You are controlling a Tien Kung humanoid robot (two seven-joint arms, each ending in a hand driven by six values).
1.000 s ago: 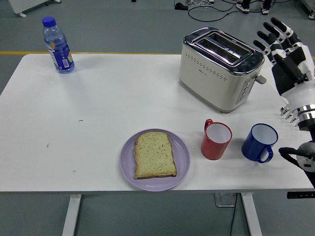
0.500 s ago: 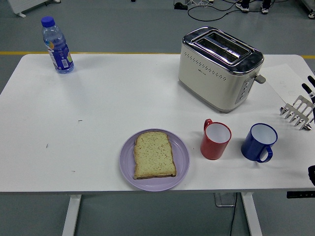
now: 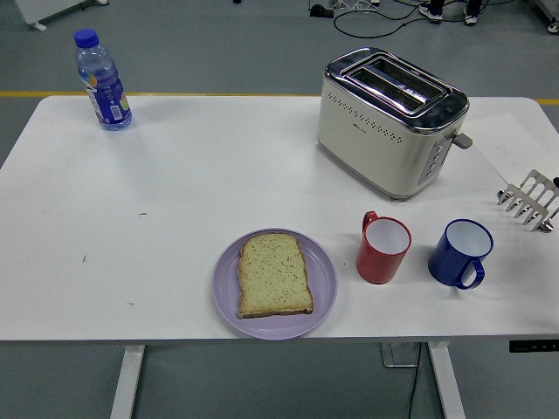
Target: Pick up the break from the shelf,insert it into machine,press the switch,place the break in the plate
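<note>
A slice of bread (image 3: 274, 275) lies flat on a lilac plate (image 3: 325, 284) near the table's front edge. The cream and chrome toaster (image 3: 390, 120) stands at the back right, both slots empty, its lever (image 3: 463, 140) on the right end. A small metal rack (image 3: 529, 200), the shelf, sits empty at the right edge. Neither of my hands is in view.
A red mug (image 3: 383, 248) and a blue mug (image 3: 460, 253) stand side by side between the plate and the rack. A water bottle (image 3: 102, 80) with a blue cap stands at the back left. A sheet of paper (image 3: 514, 145) lies at the far right.
My right hand, raised open beside the toaster a second ago, has withdrawn off the right edge and is gone from view. Nothing on the table has moved.
</note>
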